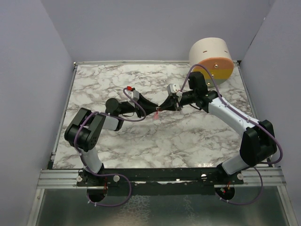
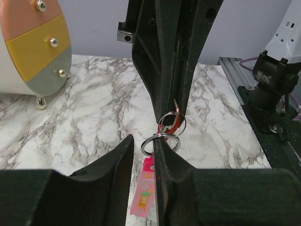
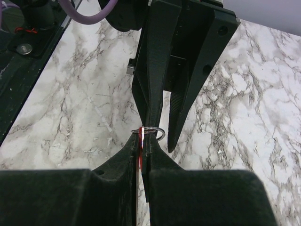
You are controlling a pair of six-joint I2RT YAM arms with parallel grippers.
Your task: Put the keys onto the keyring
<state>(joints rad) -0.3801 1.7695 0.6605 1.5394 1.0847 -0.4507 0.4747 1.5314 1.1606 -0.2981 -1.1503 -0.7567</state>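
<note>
Only unreadable print on keyring strap (image 2: 145, 192)

The table (image 1: 164, 141) is white marble with grey veins, the keyring (image 2: 151, 141) silver with pink strap (image 2: 143, 195), the key (image 2: 165, 123) head red

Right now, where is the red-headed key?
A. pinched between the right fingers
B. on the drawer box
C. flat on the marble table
A: the right wrist view shows the red-headed key pinched between the shut right fingers, beside the keyring.
</note>
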